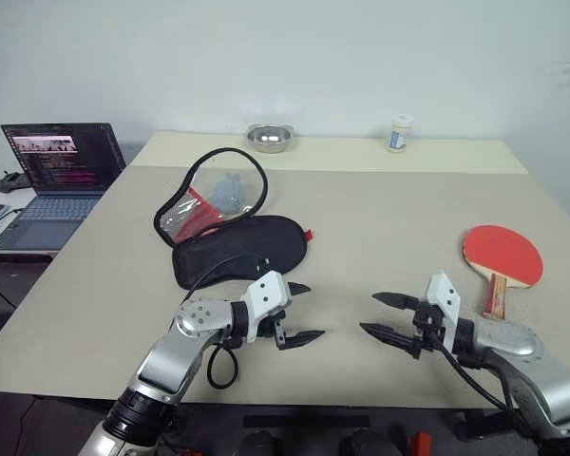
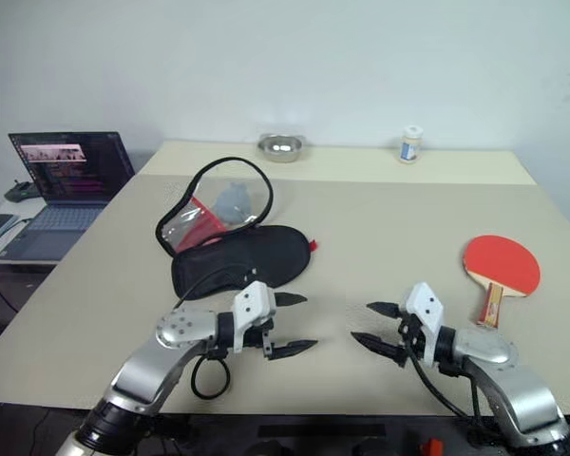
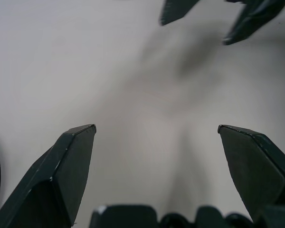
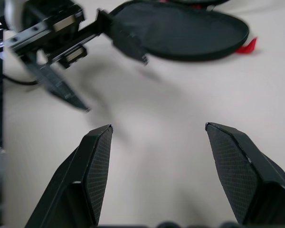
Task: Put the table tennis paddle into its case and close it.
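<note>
The table tennis paddle [image 1: 502,254] has a matt red rubber face and a pale wooden handle. The case [image 1: 239,249] is soft black cloth — its raised flap [image 1: 214,195] clear glossy plastic. The surface [image 1: 361,218] looks smooth, matt beige. The bowl [image 1: 269,138] is shiny metal — both end effectors' fingers [image 4: 88,175] are matt black plastic.
</note>
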Motion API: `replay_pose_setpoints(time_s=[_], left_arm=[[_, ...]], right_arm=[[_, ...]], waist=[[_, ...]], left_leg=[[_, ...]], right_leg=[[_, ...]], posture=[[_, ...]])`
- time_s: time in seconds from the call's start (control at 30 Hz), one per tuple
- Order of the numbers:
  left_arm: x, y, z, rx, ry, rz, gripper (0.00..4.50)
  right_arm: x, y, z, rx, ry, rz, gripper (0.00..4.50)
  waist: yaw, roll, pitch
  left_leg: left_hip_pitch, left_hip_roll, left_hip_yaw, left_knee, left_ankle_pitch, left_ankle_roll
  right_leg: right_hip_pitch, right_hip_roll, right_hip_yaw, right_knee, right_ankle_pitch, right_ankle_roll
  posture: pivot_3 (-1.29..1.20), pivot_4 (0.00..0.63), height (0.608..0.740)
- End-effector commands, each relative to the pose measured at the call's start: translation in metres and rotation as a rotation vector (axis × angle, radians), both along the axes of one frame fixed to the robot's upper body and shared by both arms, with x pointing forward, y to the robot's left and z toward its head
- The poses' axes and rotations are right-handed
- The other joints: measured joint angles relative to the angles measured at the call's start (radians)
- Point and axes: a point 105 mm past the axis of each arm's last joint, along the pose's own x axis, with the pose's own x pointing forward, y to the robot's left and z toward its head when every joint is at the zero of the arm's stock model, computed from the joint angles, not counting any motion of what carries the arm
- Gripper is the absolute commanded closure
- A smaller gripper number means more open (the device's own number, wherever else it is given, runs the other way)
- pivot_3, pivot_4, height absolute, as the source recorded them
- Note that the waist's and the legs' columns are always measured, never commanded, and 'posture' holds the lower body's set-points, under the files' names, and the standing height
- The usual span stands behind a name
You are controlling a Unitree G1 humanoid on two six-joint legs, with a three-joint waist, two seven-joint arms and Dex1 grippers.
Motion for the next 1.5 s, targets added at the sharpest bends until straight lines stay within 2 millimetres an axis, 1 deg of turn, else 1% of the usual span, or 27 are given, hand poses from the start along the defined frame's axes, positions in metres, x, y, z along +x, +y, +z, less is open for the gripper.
replay_pose_setpoints(time_s=[0.03, 0.1, 0.13, 0.2, 0.27, 0.37, 0.47, 0.57, 0.6, 0.63, 0.7, 0.77, 0.83, 0.9, 1.0, 1.1, 1.23, 1.37, 1.47, 1.5], left_arm=[[0.004, 0.004, -0.005, 0.003, 0.013, -0.005, 0.00], [0.007, 0.009, -0.012, 0.032, 0.003, -0.010, 0.00], [0.008, 0.010, -0.012, 0.028, -0.002, -0.012, 0.00], [0.012, 0.012, -0.001, -0.021, -0.005, -0.006, 0.00], [0.015, 0.019, 0.009, -0.040, -0.022, -0.004, 0.00], [0.020, 0.037, 0.019, -0.028, -0.032, 0.009, 0.00], [0.027, 0.059, 0.020, 0.029, -0.028, 0.038, 0.00], [0.040, 0.079, 0.024, 0.076, -0.068, 0.090, 0.00], [0.045, 0.082, 0.026, 0.089, -0.079, 0.103, 0.00], [0.047, 0.087, 0.026, 0.098, -0.083, 0.111, 0.00], [0.050, 0.103, 0.025, 0.141, -0.091, 0.133, 0.00], [0.061, 0.110, 0.023, 0.201, -0.096, 0.182, 0.00], [0.069, 0.116, 0.021, 0.270, -0.118, 0.203, 0.00], [0.072, 0.123, 0.022, 0.302, -0.131, 0.205, 0.00], [0.078, 0.133, 0.027, 0.317, -0.132, 0.233, 0.00], [0.081, 0.145, 0.024, 0.370, -0.129, 0.237, 0.00], [0.081, 0.155, 0.022, 0.397, -0.104, 0.227, 0.00], [0.072, 0.169, 0.011, 0.442, -0.022, 0.196, 0.00], [0.066, 0.176, 0.004, 0.462, 0.024, 0.177, 0.00], [0.065, 0.177, 0.003, 0.464, 0.029, 0.177, 0.36]], right_arm=[[-0.010, 0.001, 0.016, 0.004, -0.039, 0.017, 1.12], [-0.011, -0.001, 0.015, 0.001, -0.032, -0.006, 1.12], [-0.011, -0.002, 0.015, 0.006, -0.024, -0.019, 1.12], [-0.013, -0.002, 0.020, 0.019, -0.020, -0.028, 1.12], [-0.017, 0.000, 0.026, 0.031, -0.023, -0.030, 1.12], [-0.020, 0.002, 0.028, 0.034, -0.020, -0.036, 1.12], [-0.021, 0.008, 0.027, 0.036, 0.012, -0.016, 1.12], [-0.019, 0.012, 0.032, 0.041, 0.031, 0.015, 1.12], [-0.018, 0.012, 0.035, 0.043, 0.031, 0.023, 1.12], [-0.017, 0.015, 0.036, 0.046, 0.032, 0.029, 1.12], [-0.015, 0.024, 0.038, 0.040, 0.015, 0.033, 1.12], [-0.010, 0.014, 0.050, 0.030, -0.024, 0.024, 1.12], [-0.008, 0.008, 0.060, 0.033, -0.054, 0.018, 1.12], [-0.008, 0.011, 0.063, 0.040, -0.062, 0.020, 1.12], [-0.006, 0.017, 0.061, 0.040, -0.070, 0.033, 1.12], [-0.005, 0.023, 0.062, 0.047, -0.081, 0.040, 1.12], [-0.003, 0.026, 0.067, 0.053, -0.112, 0.048, 1.12], [0.000, 0.025, 0.072, 0.058, -0.140, 0.044, 1.12], [0.002, 0.023, 0.073, 0.064, -0.149, 0.030, 1.12], [0.002, 0.023, 0.073, 0.066, -0.151, 0.027, 1.10]], waist=[[0.000, 0.000, 0.000], [-0.002, 0.000, 0.000], [-0.002, 0.000, 0.000], [-0.002, 0.000, 0.000], [-0.001, -0.001, 0.000], [-0.002, -0.001, 0.000], [-0.003, -0.001, 0.000], [-0.003, -0.002, 0.001], [-0.003, -0.003, 0.002], [-0.002, -0.004, 0.002], [-0.002, -0.005, 0.003], [-0.002, -0.006, 0.003], [0.001, -0.008, 0.005], [0.002, -0.010, 0.005], [0.000, -0.012, 0.007], [-0.001, -0.012, 0.007], [-0.002, -0.012, 0.007], [-0.007, -0.012, 0.007], [-0.009, -0.012, 0.007], [-0.009, -0.012, 0.007]], left_leg=[[0.000, 0.000, 0.000, 0.000, 0.000, 0.000], [0.001, 0.000, 0.000, 0.001, 0.000, 0.000], [0.001, 0.000, 0.000, 0.001, 0.000, 0.000], [0.001, 0.000, 0.000, 0.001, 0.000, 0.000], [0.001, 0.000, 0.000, 0.001, 0.000, 0.000], [0.000, 0.001, -0.001, 0.000, 0.000, 0.000], [0.001, 0.001, 0.000, 0.000, 0.000, 0.000], [0.001, 0.000, 0.000, 0.000, 0.000, 0.000], [0.001, 0.000, 0.000, 0.000, 0.000, 0.000], [0.001, 0.000, 0.000, 0.001, 0.000, 0.000], [0.000, 0.000, -0.001, 0.001, 0.000, 0.000], [0.000, 0.001, -0.001, 0.000, 0.000, 0.000], [-0.001, 0.000, -0.001, 0.000, 0.000, 0.000], [-0.002, 0.000, -0.001, 0.000, 0.000, 0.000], [-0.002, 0.000, -0.001, 0.000, 0.000, 0.000], [-0.002, 0.000, -0.001, 0.000, 0.000, 0.000], [-0.002, 0.000, 0.000, 0.000, 0.000, 0.000], [-0.002, 0.000, 0.000, 0.000, 0.000, 0.000], [-0.001, 0.001, 0.000, 0.000, 0.000, 0.000], [-0.001, 0.001, 0.000, 0.000, 0.000, 0.000]], right_leg=[[0.000, 0.000, 0.000, 0.000, 0.000, 0.000], [0.000, 0.000, 0.000, 0.000, 0.000, 0.000], [0.000, 0.000, 0.000, 0.001, 0.000, 0.000], [0.000, 0.000, 0.000, 0.001, 0.000, 0.000], [0.000, 0.000, 0.000, 0.001, 0.000, 0.000], [0.000, 0.000, 0.000, 0.000, 0.000, 0.000], [0.000, 0.000, 0.000, 0.000, 0.000, 0.000], [0.000, 0.000, 0.000, 0.000, 0.000, 0.000], [0.000, 0.000, 0.000, 0.000, 0.000, 0.000], [0.000, 0.000, -0.001, 0.001, 0.000, 0.000], [0.000, 0.000, -0.001, 0.000, 0.000, 0.000], [0.000, 0.000, -0.001, 0.000, 0.000, -0.001], [-0.001, 0.000, -0.001, 0.000, 0.000, -0.001], [-0.001, -0.001, -0.002, -0.001, 0.000, -0.001], [-0.001, -0.001, -0.002, -0.001, 0.002, -0.004], [-0.002, -0.001, -0.003, 0.000, 0.002, -0.004], [-0.002, -0.001, -0.002, 0.000, 0.002, -0.004], [-0.002, -0.001, -0.003, 0.001, 0.002, -0.004], [-0.002, 0.000, -0.003, 0.001, 0.002, -0.005], [-0.002, 0.000, -0.003, 0.001, 0.002, -0.005]], posture=[[0.00, 0.150, 0.740], [0.00, 0.150, 0.740], [0.00, 0.150, 0.740], [0.00, 0.150, 0.740], [0.00, 0.150, 0.740], [0.00, 0.150, 0.740], [0.00, 0.150, 0.740], [0.00, 0.150, 0.740], [0.00, 0.150, 0.740], [0.00, 0.150, 0.740], [0.00, 0.150, 0.740], [0.00, 0.150, 0.740], [0.00, 0.150, 0.740], [0.00, 0.150, 0.740], [0.00, 0.150, 0.740], [0.00, 0.150, 0.740], [0.00, 0.150, 0.740], [0.00, 0.150, 0.740], [0.00, 0.150, 0.740], [0.00, 0.150, 0.740]])
